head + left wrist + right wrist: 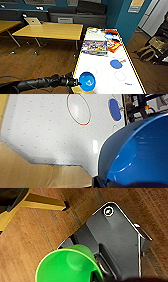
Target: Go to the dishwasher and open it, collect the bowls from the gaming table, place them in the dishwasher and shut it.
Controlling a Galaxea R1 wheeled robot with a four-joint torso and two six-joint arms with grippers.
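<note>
Deep and blue, the nearest bowl (87,81) hung at the near left corner of the gaming table (105,75), gripped by its rim in the left gripper (77,81) at the end of that dark arm coming in from the left. The left wrist view showed the same deep blue bowl (140,156) looming large over the glossy white top (45,131), a red ring (78,109) marked on the surface beyond it.

Biggest thing in the room was the gaming table itself, long and white, running away to the far wall. Left of it stood a yellow-wood table (50,30) on the wooden floor (37,62), well apart from the game table's edge. At the far half of the white top lay a colourful board-game box (94,47), with a red box (113,46) just beside it on the right. Nearer, a flat blue disc (116,64) sat on the top, right of centre, also seen small in the left wrist view (115,109).

Over on the right wrist, the green bowl (67,265) was clamped in the right gripper (96,270), above wooden floor (37,233).
</note>
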